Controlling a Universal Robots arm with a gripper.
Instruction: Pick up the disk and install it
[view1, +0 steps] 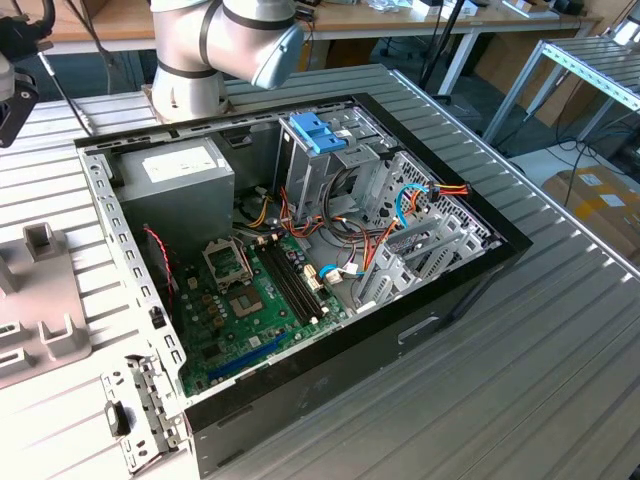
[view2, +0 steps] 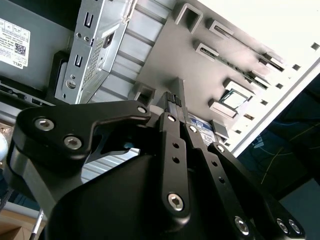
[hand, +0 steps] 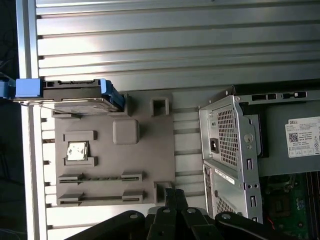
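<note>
Installation is not yet starting. The disk (hand: 75, 95), a flat dark-grey hard drive in a light-blue plastic carrier, is sitting at the edge of the grey moulded fixture plate (hand: 150, 145). It is well apart from the black gripper (hand: 173, 192), whose fingers are pressing together on nothing. The open black computer case (view1: 400, 335) is waiting.

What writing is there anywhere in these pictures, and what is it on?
White label on the power supply, in both wrist views: a maker's mark and a square code; its fine print is too small to read.
Strip label on the metal cage, first wrist view: too small to read.
</note>
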